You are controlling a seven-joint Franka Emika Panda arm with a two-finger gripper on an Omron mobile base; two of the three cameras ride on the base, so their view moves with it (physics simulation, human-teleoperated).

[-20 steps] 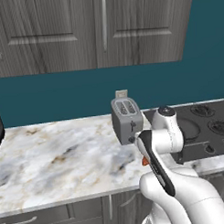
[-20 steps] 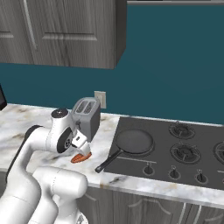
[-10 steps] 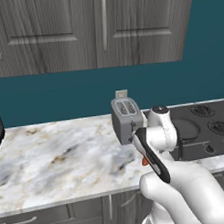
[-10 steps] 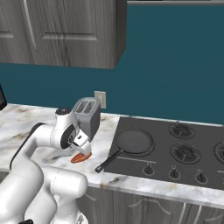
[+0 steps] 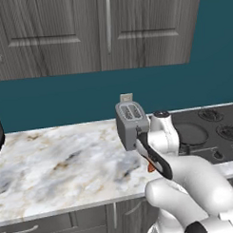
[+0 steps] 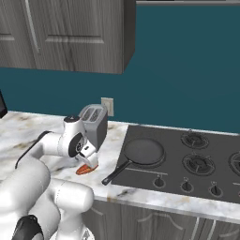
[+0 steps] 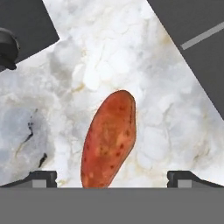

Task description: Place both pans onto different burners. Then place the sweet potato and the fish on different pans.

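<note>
Both tips of the claw [image 7: 111, 178] spread wide — empty, straddling the sweet potato [image 7: 108, 139].

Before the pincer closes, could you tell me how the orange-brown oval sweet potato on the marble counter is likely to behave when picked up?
The orange-brown oval sweet potato looks solid and plump, so probably stiff, not floppy. Its rounded sides and tapered ends suggest it may roll or pivot on the marble counter if nudged. The open pincer straddles its narrow width, so a grip across there seems likeliest to hold, though the smooth skin might slip.
</note>
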